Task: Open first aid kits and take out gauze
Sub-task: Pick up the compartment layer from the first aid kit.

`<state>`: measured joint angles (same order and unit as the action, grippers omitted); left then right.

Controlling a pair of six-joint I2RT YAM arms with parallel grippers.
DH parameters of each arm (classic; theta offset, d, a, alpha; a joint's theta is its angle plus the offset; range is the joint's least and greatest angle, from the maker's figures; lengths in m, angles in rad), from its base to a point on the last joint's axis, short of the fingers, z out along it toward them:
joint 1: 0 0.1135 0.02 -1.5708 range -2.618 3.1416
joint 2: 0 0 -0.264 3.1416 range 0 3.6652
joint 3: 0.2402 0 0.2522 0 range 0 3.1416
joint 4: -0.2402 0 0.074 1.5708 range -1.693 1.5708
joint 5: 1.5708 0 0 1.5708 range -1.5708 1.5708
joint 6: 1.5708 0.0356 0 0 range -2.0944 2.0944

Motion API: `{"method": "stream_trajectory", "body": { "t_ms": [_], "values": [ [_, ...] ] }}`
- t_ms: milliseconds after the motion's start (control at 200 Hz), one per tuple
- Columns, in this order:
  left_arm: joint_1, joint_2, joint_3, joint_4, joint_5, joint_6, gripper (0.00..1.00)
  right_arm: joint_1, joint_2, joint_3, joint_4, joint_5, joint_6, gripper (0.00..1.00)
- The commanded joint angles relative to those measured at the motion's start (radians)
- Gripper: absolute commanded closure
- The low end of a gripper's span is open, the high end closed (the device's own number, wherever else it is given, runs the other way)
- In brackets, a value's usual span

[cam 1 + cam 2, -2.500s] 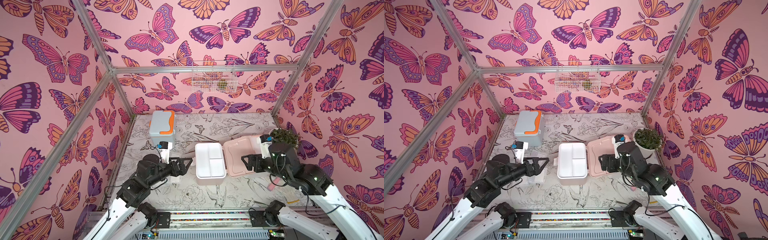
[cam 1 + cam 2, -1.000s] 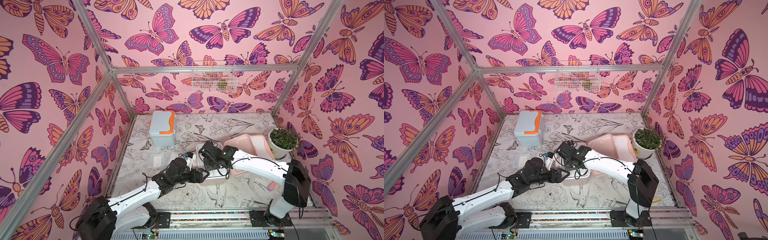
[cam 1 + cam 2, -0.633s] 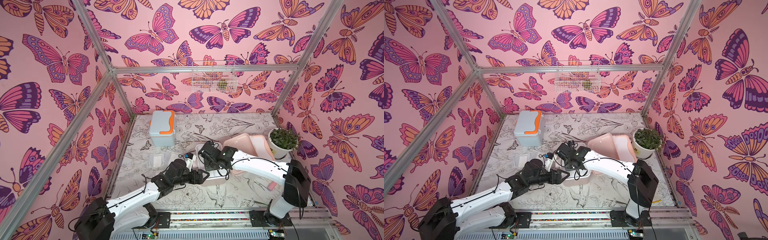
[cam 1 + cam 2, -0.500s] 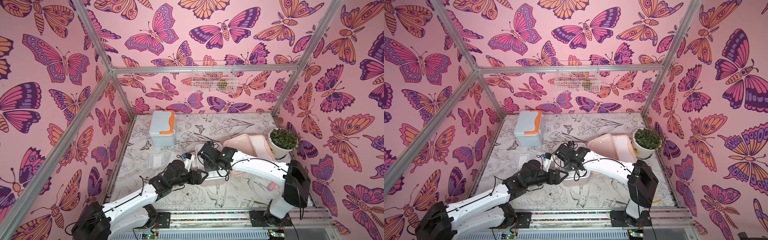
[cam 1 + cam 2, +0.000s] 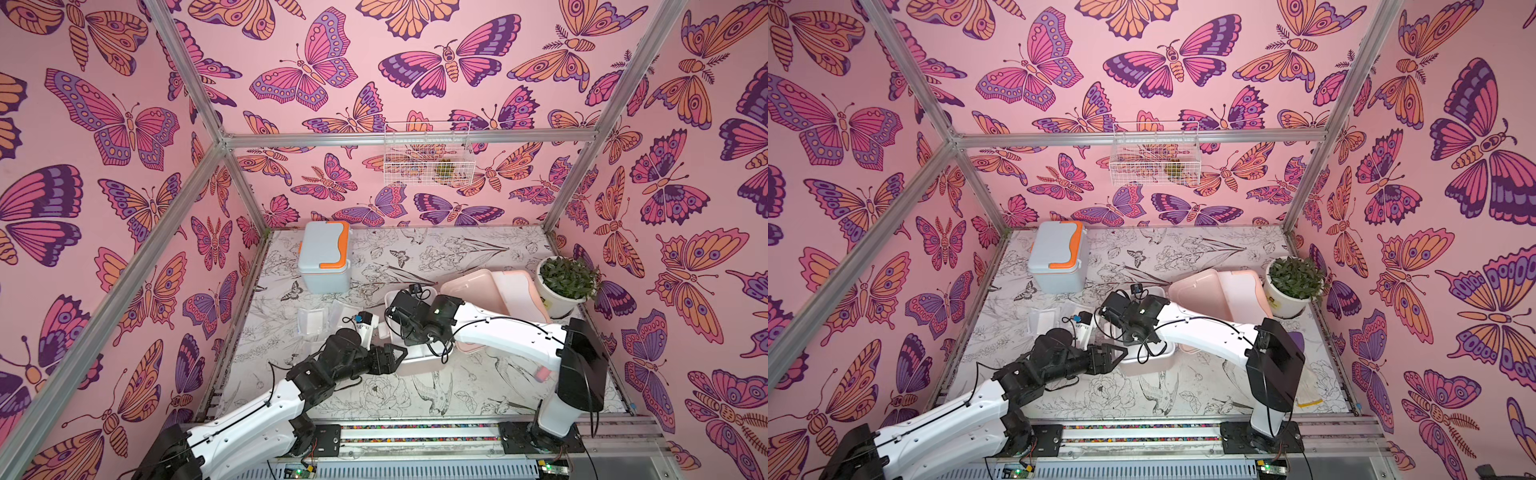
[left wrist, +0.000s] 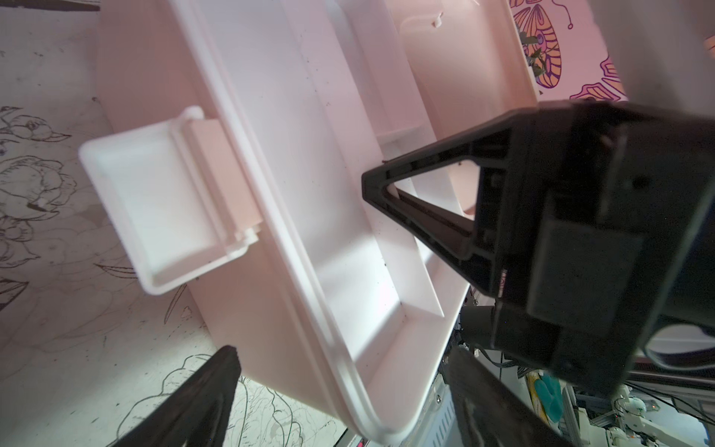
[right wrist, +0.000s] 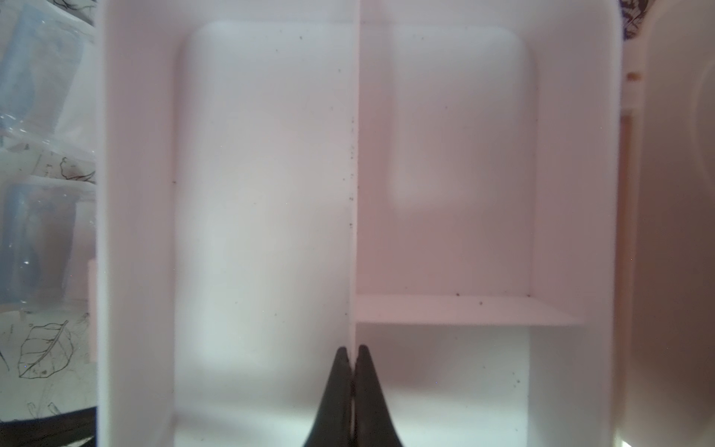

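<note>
Both arms have come down to the white kit (image 5: 419,365), and its pink lid lies open beside it. In both top views I see gauze (image 5: 311,322) lying on the table (image 5: 478,386) left of the white kit, with the blue kit (image 5: 1059,257) closed at the back. On the left wrist view, the left gripper (image 6: 344,348) has its jaws wide apart astride the kit's wall. On the right wrist view, the right gripper (image 7: 352,348) has its jaws pinched on the divider (image 7: 354,193).

The right arm (image 5: 498,332) hides most of the white kit (image 5: 419,368) in both top views.
</note>
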<state>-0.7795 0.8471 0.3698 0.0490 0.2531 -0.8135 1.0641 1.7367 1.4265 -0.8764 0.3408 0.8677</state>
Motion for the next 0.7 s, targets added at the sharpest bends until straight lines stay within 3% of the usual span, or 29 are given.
{"method": "stream_trajectory", "body": {
  "t_ms": [0,406,691],
  "values": [
    [0.003,-0.01,-0.017,-0.028,-0.018,-0.005,0.14,0.014,-0.01,0.039,-0.042,0.054,0.031,1.0],
    [0.005,-0.047,-0.002,-0.057,-0.02,-0.007,0.13,0.023,-0.097,0.017,-0.021,0.078,0.019,1.0],
    [0.008,-0.177,0.076,-0.222,-0.056,0.031,0.11,0.022,-0.238,-0.048,0.023,0.122,-0.019,1.0]
  ]
}}
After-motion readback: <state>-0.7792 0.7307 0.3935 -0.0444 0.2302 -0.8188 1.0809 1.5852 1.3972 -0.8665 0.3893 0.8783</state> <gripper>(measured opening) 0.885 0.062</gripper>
